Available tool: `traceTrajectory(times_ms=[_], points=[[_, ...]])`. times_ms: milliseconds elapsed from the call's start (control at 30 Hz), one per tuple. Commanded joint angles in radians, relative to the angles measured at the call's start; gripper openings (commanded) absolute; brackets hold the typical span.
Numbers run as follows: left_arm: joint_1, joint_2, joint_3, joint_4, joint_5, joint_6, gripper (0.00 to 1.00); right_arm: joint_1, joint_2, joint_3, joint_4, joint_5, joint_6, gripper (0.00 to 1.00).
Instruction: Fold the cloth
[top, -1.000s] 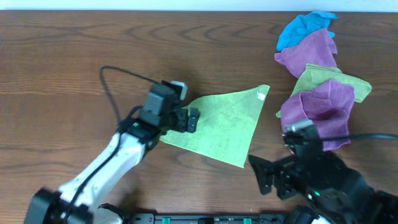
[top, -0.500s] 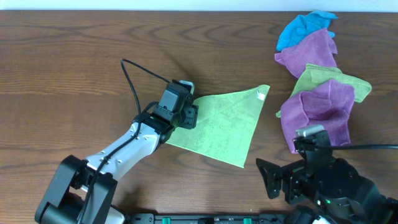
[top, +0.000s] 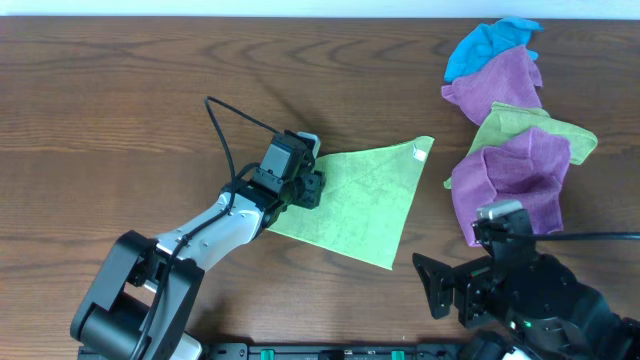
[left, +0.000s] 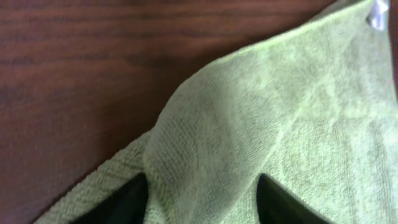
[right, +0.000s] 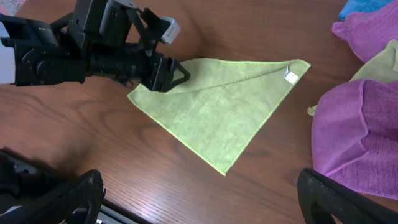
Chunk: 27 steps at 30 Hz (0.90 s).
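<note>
Since earlier, my left pincer (top: 312, 188) has slid right onto the cloth (top: 365, 205), lying mid-way across the counter (top: 120, 100). Its jaws are half-narrowed about the left corner, but I cannot tell whether it grips. Probably soft, light, limp: pinch a corner.
</note>
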Motion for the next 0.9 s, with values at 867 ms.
traceTrajectory(times_ms=[867], points=[[0.156, 0.002, 0.017, 0.327, -0.509, 0.14, 0.06, 0.006, -0.001, 0.002, -0.012, 0.029, 0.001, 0.99]])
